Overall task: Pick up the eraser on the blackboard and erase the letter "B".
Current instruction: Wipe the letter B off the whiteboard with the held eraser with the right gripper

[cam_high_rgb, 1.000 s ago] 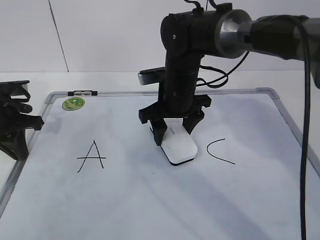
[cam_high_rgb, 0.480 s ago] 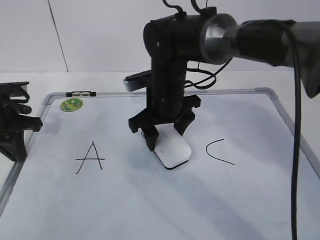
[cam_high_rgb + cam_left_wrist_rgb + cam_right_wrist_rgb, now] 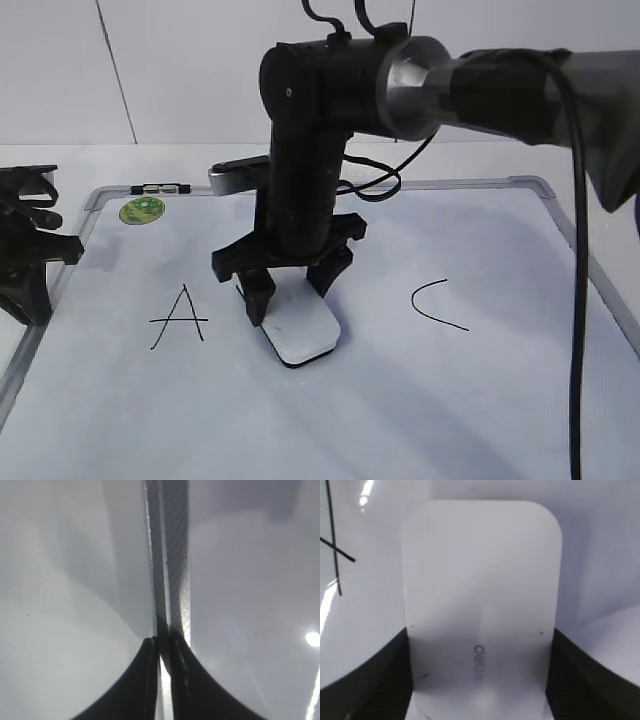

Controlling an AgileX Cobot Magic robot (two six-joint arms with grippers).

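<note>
The eraser (image 3: pixel 300 331) is a white rounded block with grey lettering, lying flat on the blackboard (image 3: pixel 470 410) between the black "A" (image 3: pixel 178 317) and the black "C" (image 3: pixel 438 302). My right gripper (image 3: pixel 292 287) is shut on the eraser, one finger on each long side; the right wrist view shows the eraser (image 3: pixel 480 605) filling the frame between the jaws (image 3: pixel 479 680). No letter "B" shows on the board. My left gripper (image 3: pixel 164 642) is shut and empty over the board's metal frame (image 3: pixel 175 570); it rests at the far left of the exterior view (image 3: pixel 30 250).
A round green sticker (image 3: pixel 144 209) sits at the board's top left corner, next to a small clip (image 3: pixel 164 186) on the frame. The board lies on a white table (image 3: pixel 200 160). Part of the "A" (image 3: pixel 334 545) shows in the right wrist view.
My right gripper has slid the eraser to the left and toward the front, from beside the "C" toward the "A". The left arm has not moved.
</note>
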